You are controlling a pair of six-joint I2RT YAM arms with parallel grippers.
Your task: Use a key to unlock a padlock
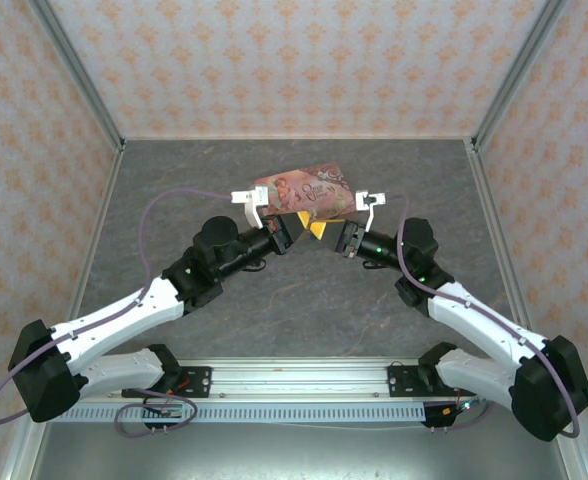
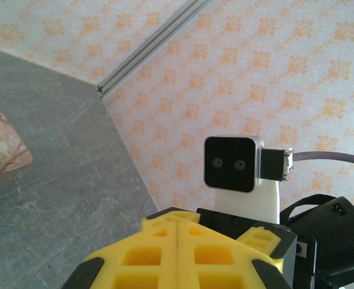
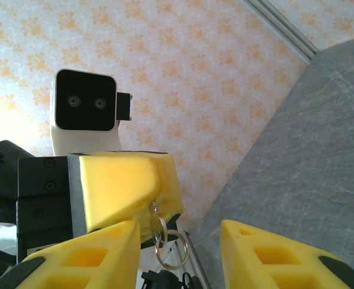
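From above, the left fingers (image 1: 296,222) and right fingers (image 1: 320,229) meet just in front of a pink tin (image 1: 304,188) on the bench (image 1: 304,330).

The left wrist view shows the left fingers (image 2: 177,247) pressed tight together.

In the right wrist view, the right fingers (image 3: 267,253) stand apart, holding nothing. A key ring (image 3: 167,244) hangs from the left fingers (image 3: 126,192). I cannot tell where the padlock is.

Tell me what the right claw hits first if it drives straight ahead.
Probably the key ring dangling from the shut left claw, just ahead of the right claw; depth unclear.
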